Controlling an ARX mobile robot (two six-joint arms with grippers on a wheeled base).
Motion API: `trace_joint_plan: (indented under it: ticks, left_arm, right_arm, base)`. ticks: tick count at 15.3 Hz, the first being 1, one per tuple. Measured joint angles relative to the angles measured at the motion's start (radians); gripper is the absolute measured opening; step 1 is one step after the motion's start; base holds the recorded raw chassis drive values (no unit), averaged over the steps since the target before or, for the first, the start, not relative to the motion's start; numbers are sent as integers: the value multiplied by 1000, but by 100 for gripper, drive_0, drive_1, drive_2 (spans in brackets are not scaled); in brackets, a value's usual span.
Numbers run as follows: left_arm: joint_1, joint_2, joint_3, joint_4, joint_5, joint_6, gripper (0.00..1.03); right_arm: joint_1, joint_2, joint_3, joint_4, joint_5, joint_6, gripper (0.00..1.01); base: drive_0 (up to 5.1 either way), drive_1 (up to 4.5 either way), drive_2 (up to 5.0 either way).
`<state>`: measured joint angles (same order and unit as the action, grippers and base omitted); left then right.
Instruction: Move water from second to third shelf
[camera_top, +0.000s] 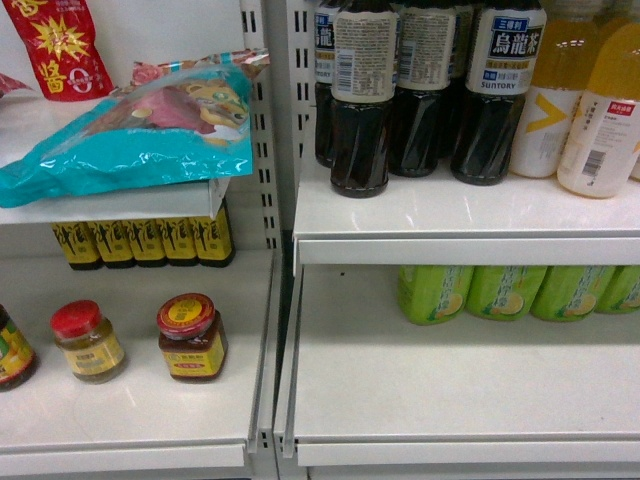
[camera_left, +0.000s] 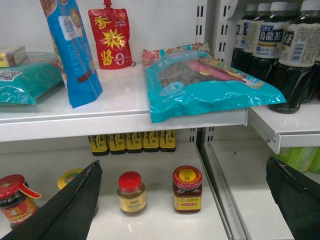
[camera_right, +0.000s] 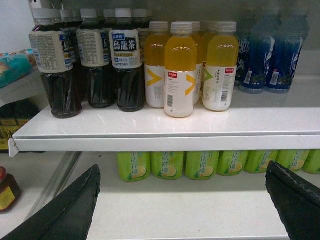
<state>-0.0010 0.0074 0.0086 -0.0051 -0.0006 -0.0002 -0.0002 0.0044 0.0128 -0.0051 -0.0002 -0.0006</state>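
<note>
Nearest to you in the left wrist view, the left gripper (camera_left: 182, 164) is standing wide open. Its two black fingers (camera_left: 70, 205) are sitting at the lower corners of the frame and gripping nothing.

Past them, a red-lidded glass jar of yellowish paste (camera_left: 132, 193) and a red-capped jar with a yellow label (camera_left: 187, 189) are standing apart on the white lower shelf board (camera_left: 155, 222), with bare board around them.

Above, a teal plastic snack bag (camera_left: 205, 85) is lying flat across the centre of the frame. Its front edge is hanging over the lip of the white upper shelf (camera_left: 75, 122).

In the right wrist view, the right gripper (camera_right: 182, 165) is likewise spread wide and holding nothing, its fingers (camera_right: 295, 200) low in both corners. Between them, open white board is running back to a row of lime-green bottles (camera_right: 167, 165) at the rear.

The front edge of the white shelf above (camera_right: 165, 142) is crossing the middle of the frame. On it, from left to right:
- dark tea bottles with cream labels (camera_right: 127, 65)
- yellow juice bottles with white labels (camera_right: 180, 70), one of them standing forward of the others
- blue bottles (camera_right: 272, 55) at the upper right, set well back and blurred

The head view is showing the same wide, bare stretch of board in front of the green bottles.

You cannot tell from any of the views where the water is.
</note>
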Motion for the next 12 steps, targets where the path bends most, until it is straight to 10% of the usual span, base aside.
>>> trace_joint_plan:
  ticks: [12]
  left_arm:
    - [0, 0, 0, 0, 0, 0, 98]
  right_arm:
    - [0, 0, 0, 0, 0, 0, 98]
  base:
    - [0, 0, 0]
